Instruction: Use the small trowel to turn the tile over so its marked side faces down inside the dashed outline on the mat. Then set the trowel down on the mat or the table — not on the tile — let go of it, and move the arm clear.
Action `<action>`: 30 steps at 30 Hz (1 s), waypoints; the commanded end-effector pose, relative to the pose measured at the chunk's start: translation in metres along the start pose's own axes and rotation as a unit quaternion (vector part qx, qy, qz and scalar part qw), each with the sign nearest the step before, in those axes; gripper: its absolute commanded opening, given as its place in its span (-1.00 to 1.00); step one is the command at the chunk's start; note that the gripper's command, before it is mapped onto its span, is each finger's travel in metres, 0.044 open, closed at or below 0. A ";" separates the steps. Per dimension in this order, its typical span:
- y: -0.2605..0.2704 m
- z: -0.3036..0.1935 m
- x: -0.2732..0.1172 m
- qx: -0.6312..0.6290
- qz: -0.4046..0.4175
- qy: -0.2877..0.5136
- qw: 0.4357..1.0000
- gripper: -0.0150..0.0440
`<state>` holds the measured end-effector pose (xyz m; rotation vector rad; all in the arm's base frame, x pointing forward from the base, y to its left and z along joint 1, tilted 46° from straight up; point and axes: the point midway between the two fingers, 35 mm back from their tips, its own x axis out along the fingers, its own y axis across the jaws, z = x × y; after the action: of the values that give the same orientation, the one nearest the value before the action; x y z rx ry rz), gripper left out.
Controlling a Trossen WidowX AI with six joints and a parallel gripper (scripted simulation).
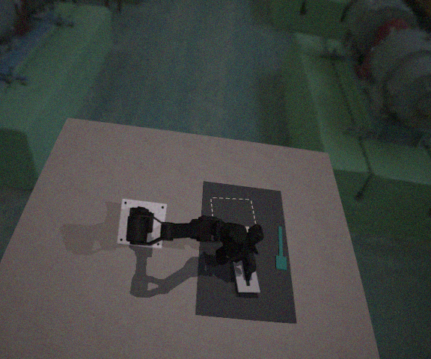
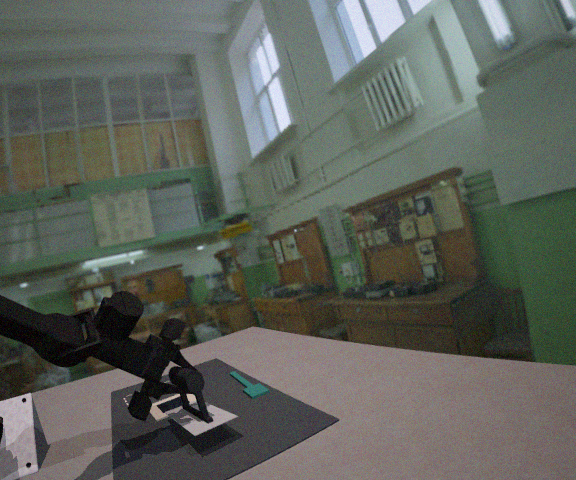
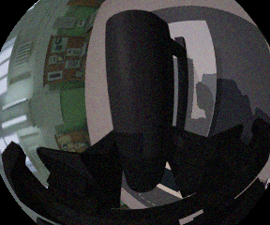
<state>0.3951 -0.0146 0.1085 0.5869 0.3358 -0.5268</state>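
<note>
My gripper [image 1: 240,245] [image 2: 156,368] [image 3: 141,127] is shut on the black handle of the trowel [image 2: 187,379] [image 3: 137,70]. A thin cranked neck runs from the handle to its flat pale blade, which hangs level above the mat [image 1: 215,303] [image 2: 278,415], with its shadow below. The tile [image 2: 158,412] [image 3: 169,188] lies on the mat, a cream square with a dark centre facing up. It is close beyond the blade; whether they touch is hidden. The arm covers most of it in the top view. The dashed outline [image 1: 231,198] is behind the arm.
A teal flat spatula [image 1: 280,262] [image 2: 255,390] lies near the mat's right edge in the top view. The arm's white base plate [image 1: 125,232] [image 2: 23,434] is left of the mat. The pale table [image 1: 130,162] [image 2: 407,403] surrounds the mat.
</note>
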 end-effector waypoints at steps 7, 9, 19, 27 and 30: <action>-0.009 -0.001 0.008 -0.004 0.008 0.002 1.000 -0.49; -0.011 -0.001 0.010 -0.004 0.008 0.002 1.000 -0.49; -0.014 -0.008 0.012 -0.004 0.008 0.002 1.000 -0.49; -0.013 -0.021 0.011 -0.003 0.007 0.003 1.000 -0.49; -0.012 -0.026 0.011 -0.003 0.007 0.003 1.000 -0.49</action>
<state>0.3949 -0.0159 0.0822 0.5815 0.3355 -0.5118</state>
